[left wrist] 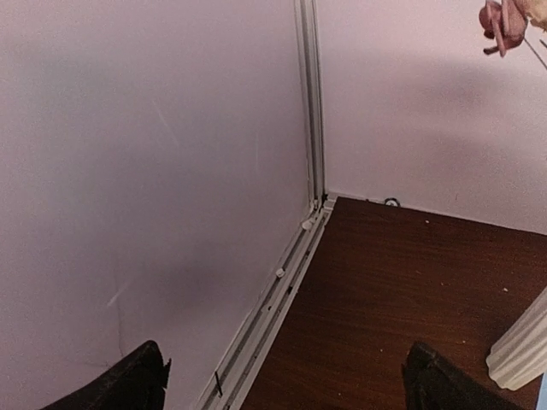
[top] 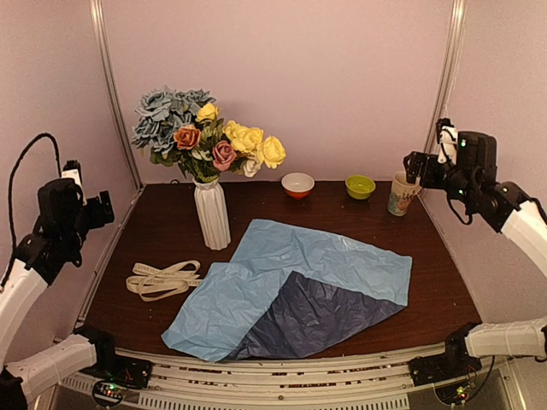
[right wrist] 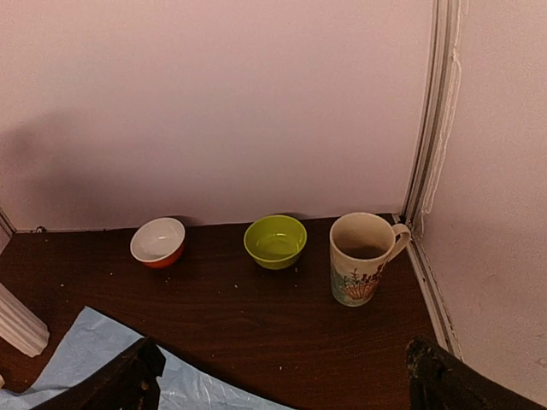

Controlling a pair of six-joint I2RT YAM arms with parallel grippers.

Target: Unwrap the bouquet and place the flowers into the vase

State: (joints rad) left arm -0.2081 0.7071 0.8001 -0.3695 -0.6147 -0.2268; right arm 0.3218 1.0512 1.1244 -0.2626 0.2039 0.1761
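Evidently the flowers [top: 209,137] stand upright in the vase [top: 212,213], its long axis vertical, near and to the right of the left gripper [left wrist: 286,380] and well off to the left of the right gripper [right wrist: 286,380], both hanging empty with jaws spread wide.

Flowers [top: 209,132] in vase [top: 212,213]

Pink walls [top: 342,85]; dark, seemingly wooden table [top: 158,226].
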